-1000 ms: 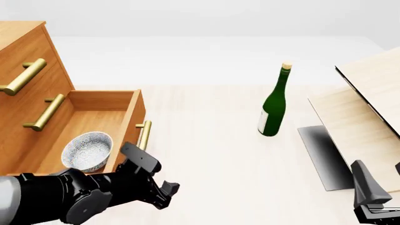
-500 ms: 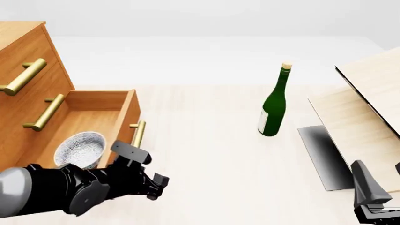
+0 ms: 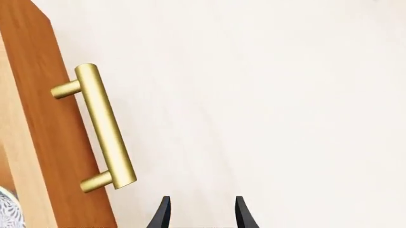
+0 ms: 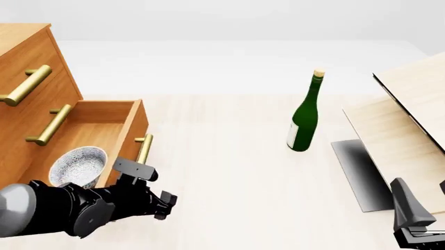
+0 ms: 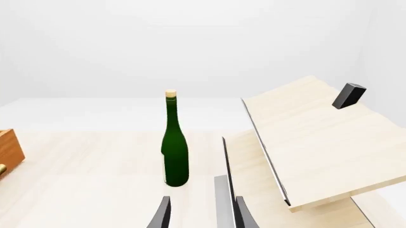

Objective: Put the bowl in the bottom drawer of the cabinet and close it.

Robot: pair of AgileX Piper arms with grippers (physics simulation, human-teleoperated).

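The cabinet stands at the left with its bottom drawer partly pulled out. The white speckled bowl sits inside it at the near end; a sliver of the bowl also shows in the left wrist view. My left gripper is low, just right of the drawer front and below its brass handle. In the left wrist view the left gripper is open and empty, with the handle and drawer front beside it. My right gripper rests open at the near right.
A green wine bottle with a cork stands mid-table, also seen ahead of the right gripper as the bottle. Pale wood boards and a dark grey plate lie at the right. The two upper drawers are shut.
The bottom drawer has slid further into the cabinet with the bowl in it, while my left arm moved left along with the drawer front. The right arm has not moved.
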